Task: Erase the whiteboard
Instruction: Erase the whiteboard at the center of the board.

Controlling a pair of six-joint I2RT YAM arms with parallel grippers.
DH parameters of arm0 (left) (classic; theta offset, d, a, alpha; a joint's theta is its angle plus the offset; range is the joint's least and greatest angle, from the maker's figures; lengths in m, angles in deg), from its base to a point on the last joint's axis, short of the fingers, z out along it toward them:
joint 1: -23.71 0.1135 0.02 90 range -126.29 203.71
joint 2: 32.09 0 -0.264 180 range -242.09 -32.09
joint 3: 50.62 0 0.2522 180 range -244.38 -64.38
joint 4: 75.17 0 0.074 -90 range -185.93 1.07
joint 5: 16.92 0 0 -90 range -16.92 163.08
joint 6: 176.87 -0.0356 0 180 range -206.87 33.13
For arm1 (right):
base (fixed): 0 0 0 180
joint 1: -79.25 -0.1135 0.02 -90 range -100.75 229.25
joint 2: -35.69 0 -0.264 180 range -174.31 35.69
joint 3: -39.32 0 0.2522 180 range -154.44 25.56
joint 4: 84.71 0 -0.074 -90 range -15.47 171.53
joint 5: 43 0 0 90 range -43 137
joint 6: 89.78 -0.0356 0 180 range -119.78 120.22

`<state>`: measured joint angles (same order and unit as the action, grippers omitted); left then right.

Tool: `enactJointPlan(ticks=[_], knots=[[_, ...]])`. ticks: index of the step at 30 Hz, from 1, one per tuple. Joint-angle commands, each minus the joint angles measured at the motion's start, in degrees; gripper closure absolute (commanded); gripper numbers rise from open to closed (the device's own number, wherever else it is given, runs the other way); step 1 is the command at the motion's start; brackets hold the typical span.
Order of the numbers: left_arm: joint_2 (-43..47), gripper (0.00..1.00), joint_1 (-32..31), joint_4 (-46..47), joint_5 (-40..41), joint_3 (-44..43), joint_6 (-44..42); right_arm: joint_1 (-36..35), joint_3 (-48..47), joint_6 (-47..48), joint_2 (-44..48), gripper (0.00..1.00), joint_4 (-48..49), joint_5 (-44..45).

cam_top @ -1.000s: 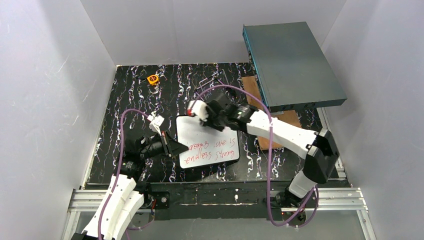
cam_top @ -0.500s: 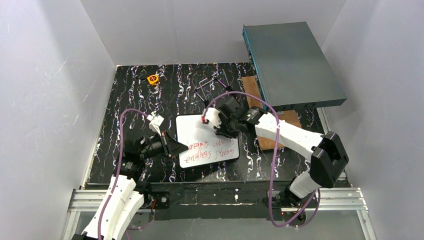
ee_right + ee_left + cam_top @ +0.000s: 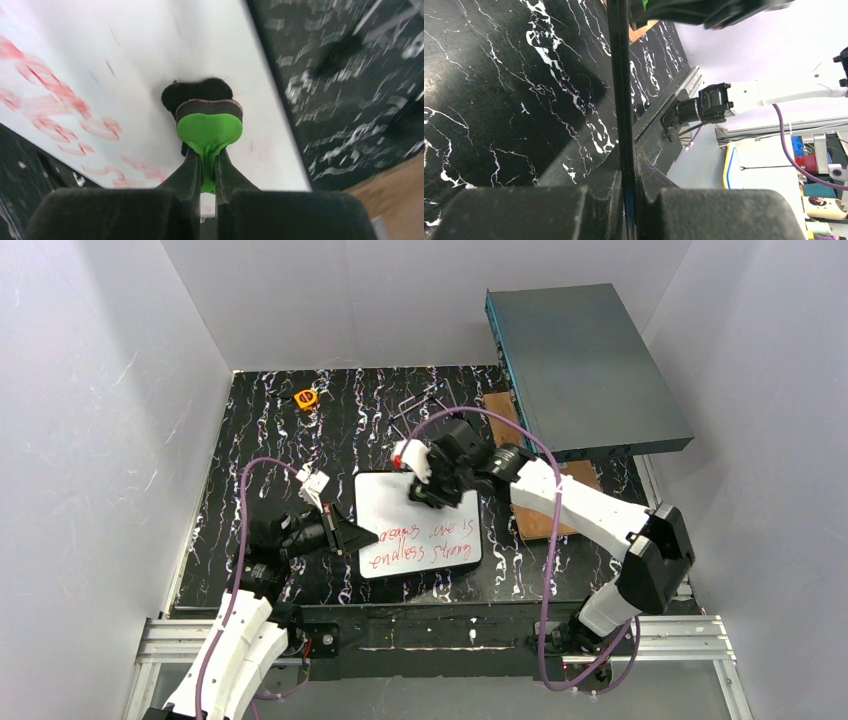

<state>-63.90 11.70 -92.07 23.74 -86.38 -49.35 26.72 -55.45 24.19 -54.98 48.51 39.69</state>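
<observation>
The whiteboard (image 3: 440, 502) is held up above the black marbled table, with red handwriting on its lower half and a bare upper half. My left gripper (image 3: 358, 536) is shut on the board's left edge. In the left wrist view that edge is a thin black line (image 3: 619, 75) running up from between my fingers, where the left gripper (image 3: 626, 172) pinches it. My right gripper (image 3: 424, 494) is over the board's upper middle, shut on a green eraser (image 3: 210, 129). The right gripper (image 3: 209, 167) squeezes the eraser's green tab, and its black felt (image 3: 197, 91) presses on the whiteboard (image 3: 150, 45) above the red words.
A large grey-teal metal box (image 3: 585, 365) stands at the back right, overhanging a brown wooden board (image 3: 548, 515). A small orange tape measure (image 3: 306, 398) lies at the back left. Thin black wire pieces (image 3: 425, 403) lie behind the whiteboard. White walls enclose the table.
My right gripper swept the eraser from the board's upper left corner rightward and down, then back a little toward the upper middle. The left gripper stayed put on the edge.
</observation>
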Motion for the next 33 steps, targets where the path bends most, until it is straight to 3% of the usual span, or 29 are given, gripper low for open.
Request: enactJointPlan(ticks=[1,5,12,16,18,28,33], knots=[[1.2,1.00,-0.2,9.5,-6.1,-1.2,0.9,4.3,13.5,2.6,6.8,0.99,1.0,4.9],[-1.4,1.00,-0.2,16.1,-8.9,-0.3,4.3,4.3,15.7,3.8,9.0,0.99,1.1,5.5],[-4.4,1.00,-0.2,19.5,-10.8,0.1,6.6,-1.5,-4.0,-1.2,0.7,0.99,-3.0,-2.1],[-3.2,1.00,-0.2,19.1,-10.8,0.4,7.0,-3.2,-13.6,-4.1,-6.3,0.99,-5.0,1.9],[-2.5,1.00,-0.2,18.4,-10.8,0.6,6.7,-2.0,-12.6,-3.9,-7.2,0.99,-4.1,5.5],[-1.0,1.00,-0.2,9.1,-7.7,-1.5,2.1,6.8,10.5,0.3,4.2,0.99,3.0,13.6],[-2.9,1.00,-0.2,5.6,-6.9,-2.7,-0.2,5.8,10.3,-1.5,3.6,0.99,1.8,6.8]])
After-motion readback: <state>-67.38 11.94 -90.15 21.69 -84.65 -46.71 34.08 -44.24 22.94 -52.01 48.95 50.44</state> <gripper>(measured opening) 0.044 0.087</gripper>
